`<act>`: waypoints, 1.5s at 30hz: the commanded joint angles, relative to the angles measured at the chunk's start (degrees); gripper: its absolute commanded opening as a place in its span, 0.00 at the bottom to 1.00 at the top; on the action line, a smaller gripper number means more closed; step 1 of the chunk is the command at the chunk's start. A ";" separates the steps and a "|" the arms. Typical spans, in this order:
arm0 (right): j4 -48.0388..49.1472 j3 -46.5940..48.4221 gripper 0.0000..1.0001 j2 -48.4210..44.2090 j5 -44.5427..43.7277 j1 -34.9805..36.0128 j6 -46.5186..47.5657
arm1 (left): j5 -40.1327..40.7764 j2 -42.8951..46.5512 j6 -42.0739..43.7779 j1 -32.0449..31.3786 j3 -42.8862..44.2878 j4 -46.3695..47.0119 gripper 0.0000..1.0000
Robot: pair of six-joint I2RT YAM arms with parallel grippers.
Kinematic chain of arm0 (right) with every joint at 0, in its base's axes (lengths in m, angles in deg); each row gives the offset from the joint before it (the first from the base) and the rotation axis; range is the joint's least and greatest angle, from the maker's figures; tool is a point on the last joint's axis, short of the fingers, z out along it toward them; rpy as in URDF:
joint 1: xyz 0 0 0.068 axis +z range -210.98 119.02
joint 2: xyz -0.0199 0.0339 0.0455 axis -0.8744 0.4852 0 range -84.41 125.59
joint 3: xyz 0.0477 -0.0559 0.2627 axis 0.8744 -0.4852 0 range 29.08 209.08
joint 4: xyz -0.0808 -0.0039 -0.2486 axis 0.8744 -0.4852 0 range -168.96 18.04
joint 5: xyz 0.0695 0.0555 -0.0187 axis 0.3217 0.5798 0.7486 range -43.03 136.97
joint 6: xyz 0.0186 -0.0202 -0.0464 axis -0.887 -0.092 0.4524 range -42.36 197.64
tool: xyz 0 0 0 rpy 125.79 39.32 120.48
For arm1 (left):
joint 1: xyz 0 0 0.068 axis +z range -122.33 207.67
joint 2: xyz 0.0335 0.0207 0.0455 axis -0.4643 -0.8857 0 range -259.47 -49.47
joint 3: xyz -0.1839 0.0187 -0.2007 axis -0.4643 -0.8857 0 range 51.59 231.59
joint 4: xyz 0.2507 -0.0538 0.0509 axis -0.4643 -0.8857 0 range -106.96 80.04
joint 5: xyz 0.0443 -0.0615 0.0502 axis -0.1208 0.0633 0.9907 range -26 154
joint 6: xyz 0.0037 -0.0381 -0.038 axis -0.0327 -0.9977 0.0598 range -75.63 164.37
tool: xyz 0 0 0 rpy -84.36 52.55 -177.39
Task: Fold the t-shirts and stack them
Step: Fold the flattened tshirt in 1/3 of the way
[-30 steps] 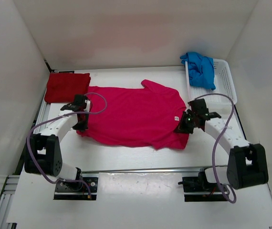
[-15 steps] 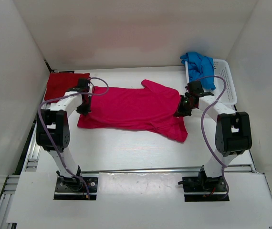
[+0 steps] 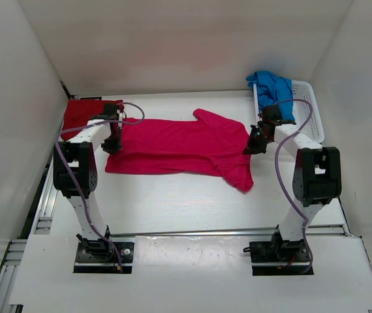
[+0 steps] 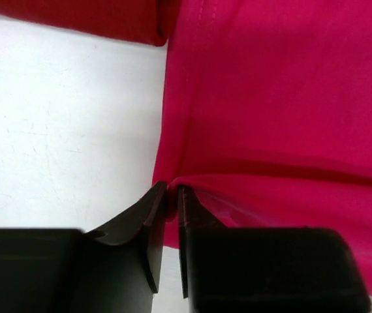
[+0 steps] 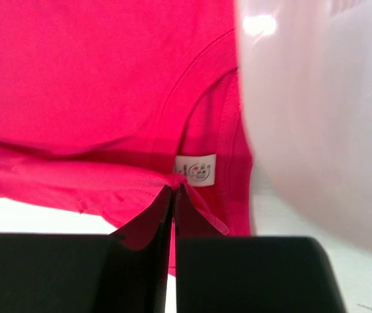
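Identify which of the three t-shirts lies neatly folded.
The dark red t-shirt, far left; the pink one is spread mid-table, the blue one bunched on the basket.

pink t-shirt (image 3: 179, 147) is soft matt cloth; basket (image 3: 311, 117) at two o'clock is plastic mesh; table (image 3: 173, 208) looks smooth, matt.

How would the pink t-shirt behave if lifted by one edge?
Probably floppy: the pink t-shirt bunches where the right gripper pinches it. A push would likely wrinkle it rather than slide it; its folded edge shows creases.
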 commanded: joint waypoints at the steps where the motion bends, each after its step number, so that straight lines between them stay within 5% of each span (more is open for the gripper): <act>1: -1.40 3.13 0.02 1.06 -1.34 -0.55 1.54 | 2.76 -0.87 -0.03 0.70 2.44 0.30 0.30; 2: -1.40 3.14 0.09 1.58 -1.34 -0.55 1.54 | 3.46 -1.57 -0.03 0.70 3.06 0.30 0.51; 4: -2.01 4.36 0.21 1.58 -0.82 -0.55 1.54 | 5.57 -2.10 -0.03 1.22 4.54 0.30 0.69; 6: -2.02 5.06 0.36 1.58 -0.81 -0.55 1.54 | 8.81 -2.98 -0.03 1.75 6.57 0.30 0.77; 12: -5.87 6.48 0.53 -3.15 -1.42 -0.55 1.01 | 10.86 -0.54 -0.03 6.67 13.44 0.30 0.95; 19: -11.95 -4.67 0.67 -12.82 -0.12 0.60 -0.12 | -3.52 9.67 -0.03 9.23 1.24 -3.47 0.93; 23: -12.65 -13.02 0.78 -15.72 -2.21 1.12 -3.02 | -8.48 8.45 -0.03 8.61 -4.66 -5.33 0.90; 32: -1.67 -22.97 0.79 -13.63 4.46 1.12 -5.05 | -14.55 0.19 -0.03 8.61 -2.13 -5.94 0.88; 34: -0.09 -24.11 0.74 -12.75 4.46 1.12 -5.05 | -15.08 -1.31 -0.03 8.61 -2.12 -5.94 0.76; 36: 1.49 -24.11 0.53 -12.04 4.46 1.12 -5.58 | -15.08 -2.19 -0.03 8.61 -1.59 -5.94 0.64; 38: 2.81 -24.81 0.30 -12.04 3.06 -0.01 -6.11 | -15.69 -2.98 -0.03 8.61 -1.07 -5.94 0.40; 41: 3.87 -25.52 0.11 -12.04 3.06 -2.47 -6.63 | -17.01 -3.60 -0.03 8.61 -0.54 -5.94 0.10; 42: 3.87 -25.52 0.01 -12.04 4.19 -3.00 -6.03 | -17.01 -3.60 -0.03 8.61 -0.02 -5.94 0.10; 45: 0.72 -25.52 0.00 -13.35 4.20 -4.32 -5.32 | -15.79 -1.24 -0.03 9.83 -1.32 -5.94 0.10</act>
